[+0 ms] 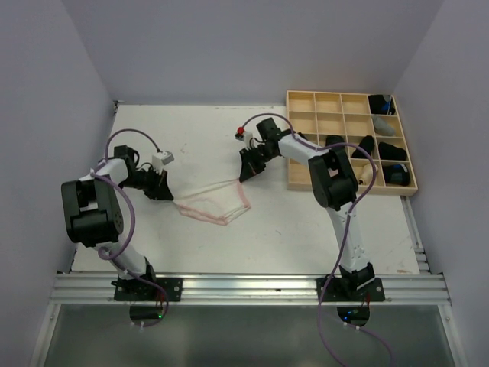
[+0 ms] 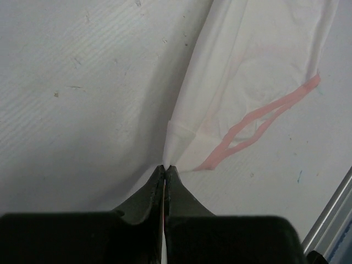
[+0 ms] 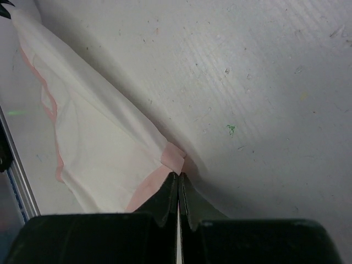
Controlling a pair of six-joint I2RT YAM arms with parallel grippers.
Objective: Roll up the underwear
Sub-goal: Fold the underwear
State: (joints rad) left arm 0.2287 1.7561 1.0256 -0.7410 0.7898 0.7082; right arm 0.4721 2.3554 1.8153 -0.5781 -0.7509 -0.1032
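The left hand [image 2: 165, 168] is closed, and its two black fingertips pinch one corner of the whitish soft cloth brief with pink edging [image 2: 242, 82]. The right hand [image 3: 177, 175] is closed in the same way on the opposite corner, where the pink band is folded over. Between the two hands the brief is drawn out over the middle of the white worktop [image 1: 153, 130]. I cannot tell if it rests fully on the worktop or hangs a little above it.

I judge the cloth very light, thin and limp. It keeps no shape by itself and it will sag or wrinkle when the pull is loosened. It is not fragile and not slippery. The edged corners look like the best places to hold, because the band is thicker there.

In the top view the long axis goes from the left hand up and right to the right hand, and the narrower part points to the near edge. Some small black rolls [image 1: 391, 151] lie in the pale wooden grid tray [image 1: 306, 153] at the far right.
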